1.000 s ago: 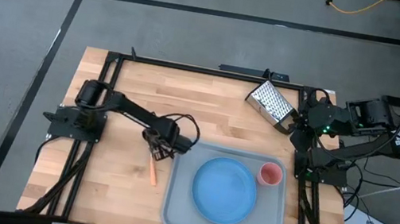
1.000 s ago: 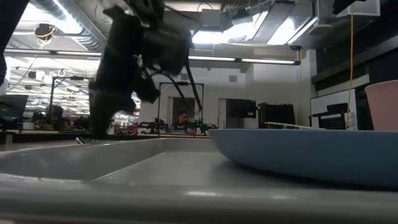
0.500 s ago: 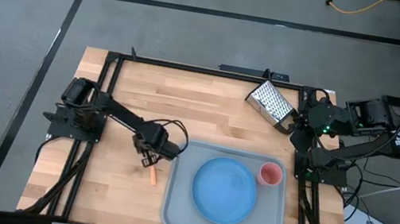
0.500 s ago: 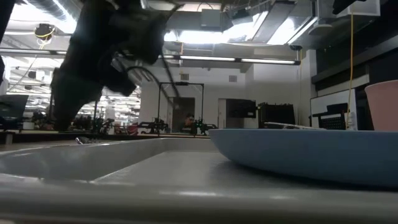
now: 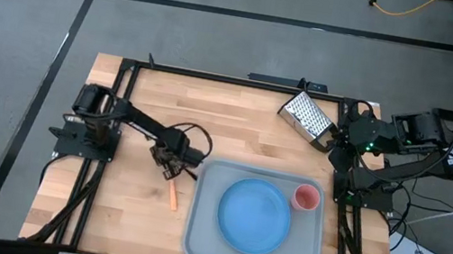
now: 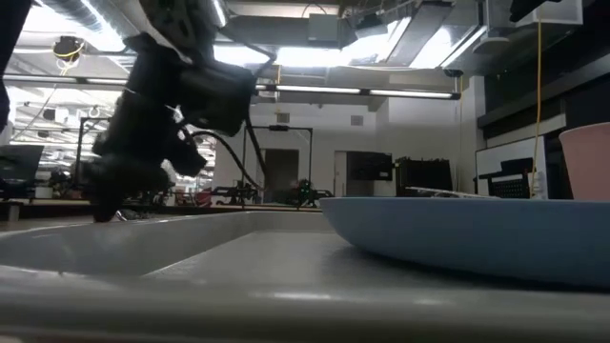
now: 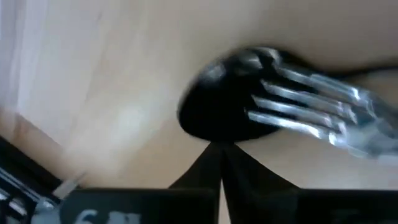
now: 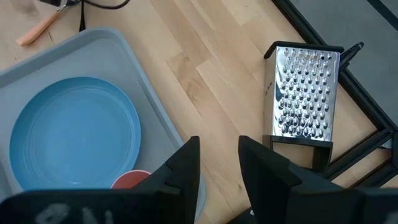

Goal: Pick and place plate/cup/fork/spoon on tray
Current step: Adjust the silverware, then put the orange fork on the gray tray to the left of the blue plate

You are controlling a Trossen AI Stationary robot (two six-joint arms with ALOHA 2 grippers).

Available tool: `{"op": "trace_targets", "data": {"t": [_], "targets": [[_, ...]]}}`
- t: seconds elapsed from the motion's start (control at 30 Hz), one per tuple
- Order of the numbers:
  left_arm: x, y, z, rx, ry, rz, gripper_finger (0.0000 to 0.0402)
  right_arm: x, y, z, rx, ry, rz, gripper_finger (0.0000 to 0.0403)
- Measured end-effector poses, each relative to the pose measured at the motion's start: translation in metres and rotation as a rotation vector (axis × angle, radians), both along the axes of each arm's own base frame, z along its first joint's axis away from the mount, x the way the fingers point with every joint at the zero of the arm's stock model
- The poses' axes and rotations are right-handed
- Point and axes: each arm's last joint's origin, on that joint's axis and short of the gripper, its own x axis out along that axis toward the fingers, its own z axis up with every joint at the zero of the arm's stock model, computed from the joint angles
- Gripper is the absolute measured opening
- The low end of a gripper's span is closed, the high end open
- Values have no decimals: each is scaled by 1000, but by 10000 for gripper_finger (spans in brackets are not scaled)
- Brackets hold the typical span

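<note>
The dark spoon's bowl (image 7: 217,115) lies on the wood, and the fork's silver tines (image 7: 311,112) overlap it. The fork's orange handle (image 5: 172,194) points toward the table's near edge. My left gripper (image 5: 169,164) is shut, low over the spoon and fork, its tips at the near rim of the bowl (image 7: 221,148). The grey-blue tray (image 5: 201,232) holds the light-blue plate (image 5: 254,215) and the pink-red cup (image 5: 306,197). My right gripper (image 8: 217,163) is open and empty, up at the far right. My left gripper's shut fingertips (image 7: 211,163) come from above at the rim of the spoon's bowl (image 7: 214,138). I cannot tell whether they touch it or the wood beside it.
A metal box grater (image 5: 307,117) lies at the table's far right, just below my right gripper. The tray's left rim (image 5: 195,197) is close beside the fork. The bare wood left of the fork is free.
My left gripper has gone a little toward the table's left edge and come down lower over the spoon and fork. The right arm has kept still.
</note>
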Motion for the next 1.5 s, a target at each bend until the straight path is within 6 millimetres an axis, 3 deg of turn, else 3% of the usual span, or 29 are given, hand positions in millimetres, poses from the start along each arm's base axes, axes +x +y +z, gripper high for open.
{"op": "trace_targets", "data": {"t": [0.17, 0.53, 0.73, 0.9, 1.07, 1.27, 1.5], "targets": [[11, 25, 5, 80, -64, 7, 1, 0, 0, 0, 0, 0, 0, 115], [33, 68, 8, 87, -289, 4, 1, 0, 0, 0, 1, 0, -2, 115], [42, 78, 30, 118, -322, 2, 3, 0, 0, 0, 2, -1, -3, 115], [50, 63, 78, 78, -409, -27, 1, 0, 0, 0, 2, -2, -4, 115], [45, 22, 110, -51, -448, -34, 5, 0, 0, 0, -4, 1, 7, 115], [32, -30, 120, -100, -441, -97, 1, 0, 0, 0, -52, 35, 118, 115], [22, -77, 119, -65, -472, 109, 9, -5, 1, 1, -45, 42, 211, 115]]}}
